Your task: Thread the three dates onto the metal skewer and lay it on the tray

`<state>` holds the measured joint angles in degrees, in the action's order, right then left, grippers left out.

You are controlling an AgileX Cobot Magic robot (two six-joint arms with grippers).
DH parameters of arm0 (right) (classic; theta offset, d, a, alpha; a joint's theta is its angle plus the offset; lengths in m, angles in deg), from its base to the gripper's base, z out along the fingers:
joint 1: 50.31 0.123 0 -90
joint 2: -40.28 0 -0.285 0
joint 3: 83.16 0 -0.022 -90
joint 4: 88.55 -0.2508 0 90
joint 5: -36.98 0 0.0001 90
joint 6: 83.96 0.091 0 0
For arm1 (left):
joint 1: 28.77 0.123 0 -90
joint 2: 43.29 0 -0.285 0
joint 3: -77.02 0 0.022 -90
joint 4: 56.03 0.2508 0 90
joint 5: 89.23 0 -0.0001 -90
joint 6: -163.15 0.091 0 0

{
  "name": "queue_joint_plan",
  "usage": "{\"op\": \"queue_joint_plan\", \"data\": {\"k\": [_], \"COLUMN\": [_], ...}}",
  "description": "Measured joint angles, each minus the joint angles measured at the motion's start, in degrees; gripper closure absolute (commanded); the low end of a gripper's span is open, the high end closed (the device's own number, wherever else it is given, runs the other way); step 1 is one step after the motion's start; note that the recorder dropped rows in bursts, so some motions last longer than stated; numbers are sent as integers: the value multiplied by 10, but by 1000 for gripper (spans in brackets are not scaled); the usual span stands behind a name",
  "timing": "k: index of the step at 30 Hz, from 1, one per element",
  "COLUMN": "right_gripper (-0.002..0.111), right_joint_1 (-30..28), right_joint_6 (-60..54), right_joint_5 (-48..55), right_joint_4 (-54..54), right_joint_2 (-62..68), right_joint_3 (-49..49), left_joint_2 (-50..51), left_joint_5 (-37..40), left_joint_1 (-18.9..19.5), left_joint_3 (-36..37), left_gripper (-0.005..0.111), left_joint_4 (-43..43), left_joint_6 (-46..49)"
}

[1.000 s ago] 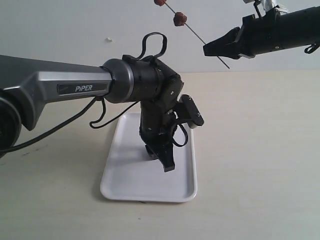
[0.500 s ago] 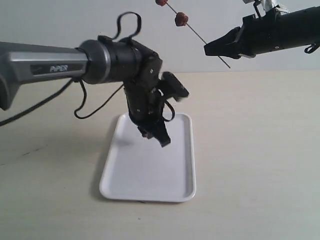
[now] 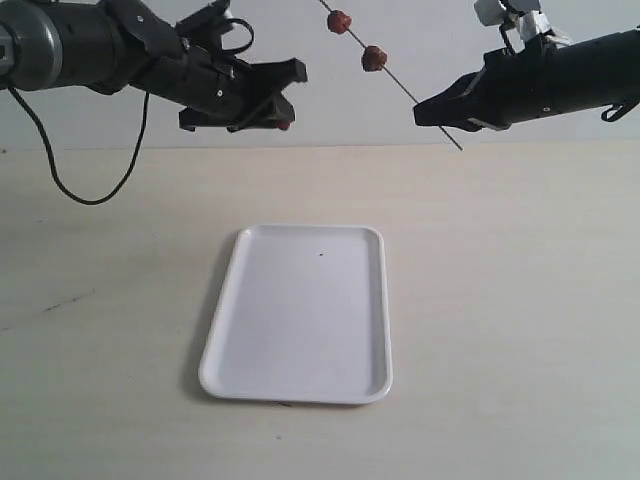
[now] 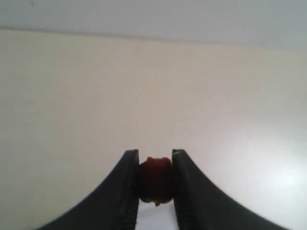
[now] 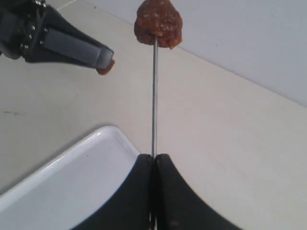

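Pinching left gripper (image 4: 155,162): jaws squeezed onto the third date (image 4: 155,179), a dark red lump wedged snugly between the two black fingers. It's got it!
Left arm: a second ago it was bent down over the tray (image 3: 215,340). Now it has swung up and clear, with the fingers levelled at about skewer height.
Third date's place: up in the air, left of the skewer (image 3: 400,85) in the exterior view and well apart from it.
Right gripper (image 5: 154,160): pressed tight together on the rod near its lower end, barely shifted over that second. The rod slants up and away.
Already threaded: upper date (image 3: 339,21) and lower date (image 3: 373,57), spaced apart high on the rod.
Tray now: flat on the table (image 3: 500,300), showing only a dark speck (image 3: 320,254), with no dates on it.
Meaning for the task: the last pick-up looks done and two of three are on. Threading comes next, I'd say, and the date must meet a very thin rod whose far tip runs out of the exterior view.
Risk: the aim has to be dead centre, or the date gets pushed aside.
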<state>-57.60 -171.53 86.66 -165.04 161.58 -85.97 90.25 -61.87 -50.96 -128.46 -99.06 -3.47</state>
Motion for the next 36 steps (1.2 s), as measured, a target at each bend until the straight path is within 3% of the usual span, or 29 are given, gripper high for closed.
{"op": "queue_joint_plan", "data": {"k": [4, 8, 21, 36], "right_gripper": [108, 108, 108, 108], "right_joint_1": [0, 0, 0, 0], "right_joint_6": [46, 65, 70, 103], "right_joint_5": [-17, 13, 125, 122], "right_joint_4": [-4, -3, 62, 90], "right_joint_2": [15, 42, 75, 75], "right_joint_3": [0, 0, 0, 0], "left_joint_2": [0, 0, 0, 0], "left_joint_5": [-104, -158, -169, -198], "left_joint_1": [8, 8, 8, 9], "left_joint_3": [0, 0, 0, 0], "left_gripper": [82, 82, 82, 82], "left_joint_4": [-112, -168, -180, -168], "left_joint_6": [0, 0, 0, 0]}}
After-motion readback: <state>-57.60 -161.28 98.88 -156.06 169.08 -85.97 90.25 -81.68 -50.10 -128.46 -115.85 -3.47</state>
